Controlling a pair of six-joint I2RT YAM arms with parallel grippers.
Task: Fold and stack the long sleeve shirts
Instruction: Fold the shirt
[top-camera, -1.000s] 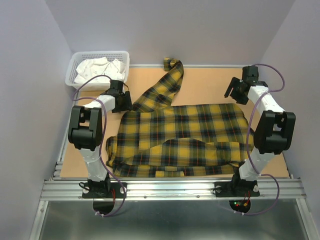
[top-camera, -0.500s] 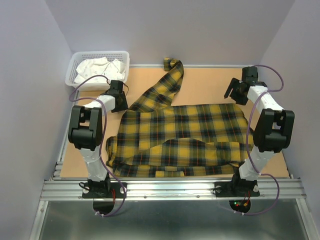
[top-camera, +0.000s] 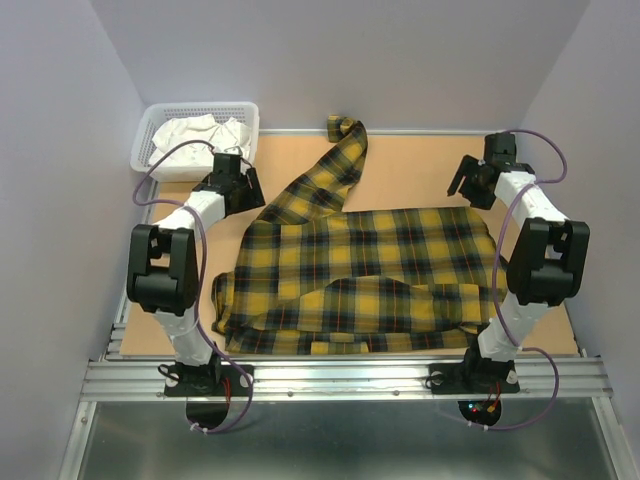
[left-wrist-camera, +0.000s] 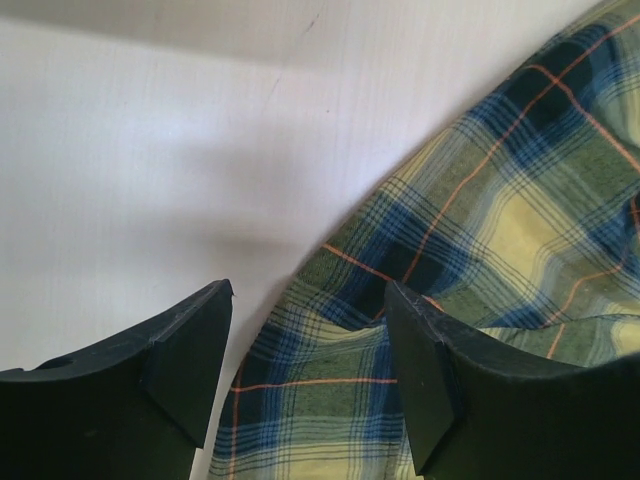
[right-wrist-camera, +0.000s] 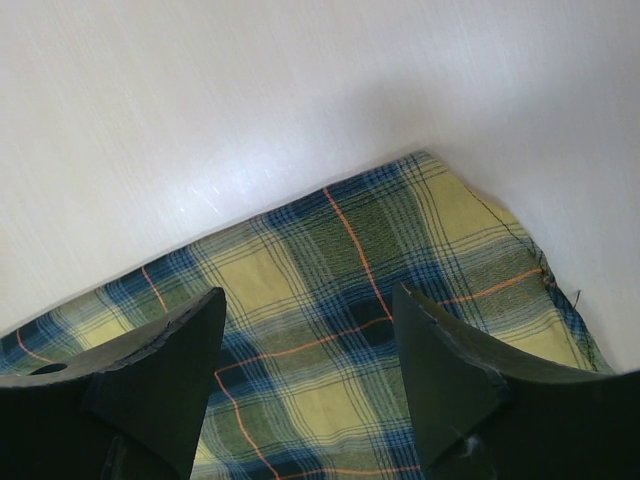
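One of the long sleeve shirts (top-camera: 370, 260), yellow with dark plaid and thin red lines, lies spread across the table, one sleeve (top-camera: 340, 160) stretching toward the back edge. My left gripper (top-camera: 250, 190) hovers open at the shirt's back-left corner; in the left wrist view the plaid cloth (left-wrist-camera: 480, 230) lies beneath the open gripper (left-wrist-camera: 305, 300), its edge running under the gap. My right gripper (top-camera: 462, 185) hangs open over the back-right corner. The right wrist view shows that corner (right-wrist-camera: 400, 220) below the spread gripper (right-wrist-camera: 308, 300). Neither gripper holds anything.
A white basket (top-camera: 200, 107) holding white cloths stands at the back left, just behind the left gripper. Bare tabletop (top-camera: 420, 165) shows behind the shirt. Grey walls close in both sides and the back. A metal rail (top-camera: 340, 375) runs along the front.
The left gripper has moved up, away from the shirt's corner. The right arm has not moved.
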